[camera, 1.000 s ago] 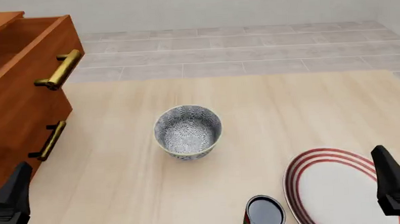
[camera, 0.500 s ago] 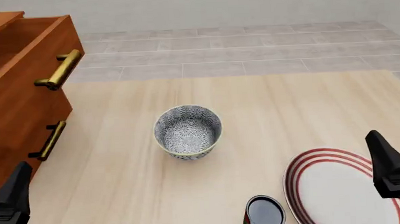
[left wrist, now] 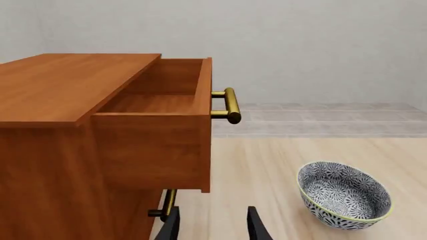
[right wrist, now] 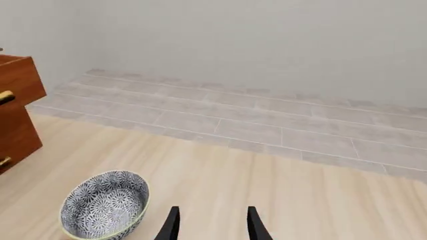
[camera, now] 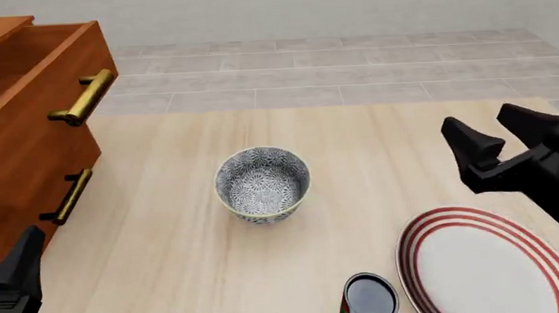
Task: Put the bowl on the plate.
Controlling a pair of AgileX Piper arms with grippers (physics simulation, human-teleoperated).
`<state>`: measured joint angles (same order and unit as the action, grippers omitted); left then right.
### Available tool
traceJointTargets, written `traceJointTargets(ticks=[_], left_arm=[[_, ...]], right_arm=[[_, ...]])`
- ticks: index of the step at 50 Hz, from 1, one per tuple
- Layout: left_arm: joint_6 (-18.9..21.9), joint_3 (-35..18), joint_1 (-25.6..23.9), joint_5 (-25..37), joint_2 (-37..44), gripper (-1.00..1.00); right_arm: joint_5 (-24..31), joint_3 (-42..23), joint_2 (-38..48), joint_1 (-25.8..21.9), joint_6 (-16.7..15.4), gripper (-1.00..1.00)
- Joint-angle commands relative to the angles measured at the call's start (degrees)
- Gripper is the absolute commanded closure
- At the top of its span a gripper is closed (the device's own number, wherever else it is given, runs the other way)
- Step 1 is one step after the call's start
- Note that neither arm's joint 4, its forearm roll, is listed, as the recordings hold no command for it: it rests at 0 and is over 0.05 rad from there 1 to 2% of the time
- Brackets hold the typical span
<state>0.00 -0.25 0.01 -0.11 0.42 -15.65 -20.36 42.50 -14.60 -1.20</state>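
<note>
Bowl not yet taken; right end effector lifted toward it, empty.

Nearest, at about six o'clock in the front view, a small dark can [camera: 368, 298] stands just beside the plate [camera: 492, 264], which lies flat at five o'clock, bare and ready to receive. The left end effector [camera: 16, 281] sits low at eight o'clock with its fingers apart, idle by the wooden cabinet [camera: 29, 132]. At table centre the bowl [camera: 261, 183] stands upright, well apart from the plate. At three o'clock the right end effector [camera: 505, 136] hovers with fingers spread, holding nothing, seemingly angled to approach the bowl's rim.
</note>
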Motion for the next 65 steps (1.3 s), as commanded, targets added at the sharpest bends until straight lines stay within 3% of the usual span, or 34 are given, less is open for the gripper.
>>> traceJointTargets(ticks=[1, 14, 21, 27, 32, 43, 47, 51, 61, 65], left_arm=[[0.0, 0.0, 0.0, 0.0, 0.0, -1.00], [0.0, 0.0, 0.0, 0.0, 0.0, -1.00], [0.0, 0.0, 0.0, 0.0, 0.0, -1.00], [0.0, 0.0, 0.0, 0.0, 0.0, -1.00], [0.0, 0.0, 0.0, 0.0, 0.0, -1.00], [0.0, 0.0, 0.0, 0.0, 0.0, -1.00], [0.0, 0.0, 0.0, 0.0, 0.0, -1.00], [0.0, 0.0, 0.0, 0.0, 0.0, -1.00], [0.0, 0.0, 0.0, 0.0, 0.0, -1.00], [0.0, 0.0, 0.0, 0.0, 0.0, -1.00]], right_arm=[[0.3, -8.4, 10.7, -5.6, -0.2, -1.00], [1.5, -13.6, 17.9, -9.1, -1.0, -1.00], [2.5, -16.8, 23.8, -12.0, -0.2, -1.00], [5.2, -20.9, 28.4, -14.8, 2.8, -1.00], [6.3, -22.8, 30.2, -15.7, 1.9, -1.00], [9.3, -27.2, 37.6, -20.2, 4.1, -1.00], [9.9, -28.8, 39.6, -19.6, 3.8, -1.00], [11.9, -30.3, 42.4, -20.6, 6.4, -1.00], [14.8, -33.4, 45.7, -19.0, 7.4, -1.00], [16.7, -35.6, 47.5, -17.7, 6.4, -1.00]])
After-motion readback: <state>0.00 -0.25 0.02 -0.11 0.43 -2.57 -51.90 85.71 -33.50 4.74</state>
